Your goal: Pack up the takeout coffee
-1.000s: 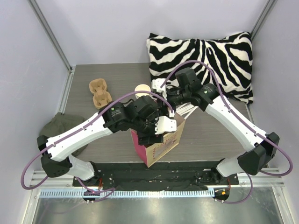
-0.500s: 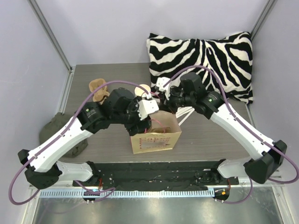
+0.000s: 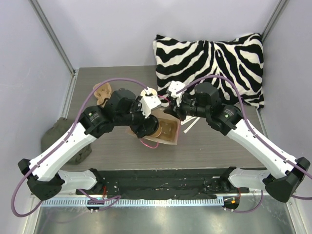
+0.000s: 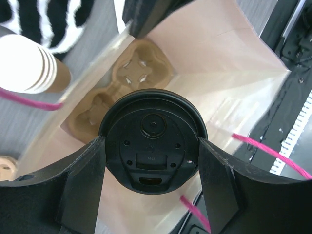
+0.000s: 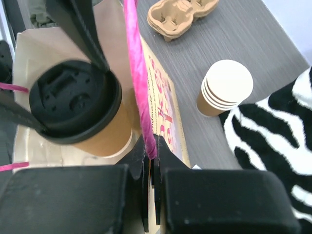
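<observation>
Two arms meet at the paper bag [image 3: 168, 132] mid-table. Left gripper [image 4: 152, 161] is clamped on the kraft-brown cup [image 5: 105, 139], one finger [image 4: 83, 180] on each side just under its black lid [image 4: 153, 126]. Cup is upright inside the bag's open mouth, directly above the pulp carrier [image 4: 136, 68] lying at the bag bottom; can't tell if the cup base touches the carrier. Right gripper [image 5: 151, 161] is closed tight, pinching the bag's pink handle [image 5: 136, 83] at the far rim, handle drawn taut upward. Second pink handle shows on the near side of the bag in the left wrist view. Stack of cream-white cups [image 5: 226, 85] stands upright on the table [image 3: 209, 141], just beyond the bag's far side, near the left edge of the zebra pillow [image 3: 209, 58]. Another pulp carrier [image 5: 178, 14] sits far-left on the table, apart from the bag. Olive cloth [image 3: 58, 136] lies on the table's left edge.
</observation>
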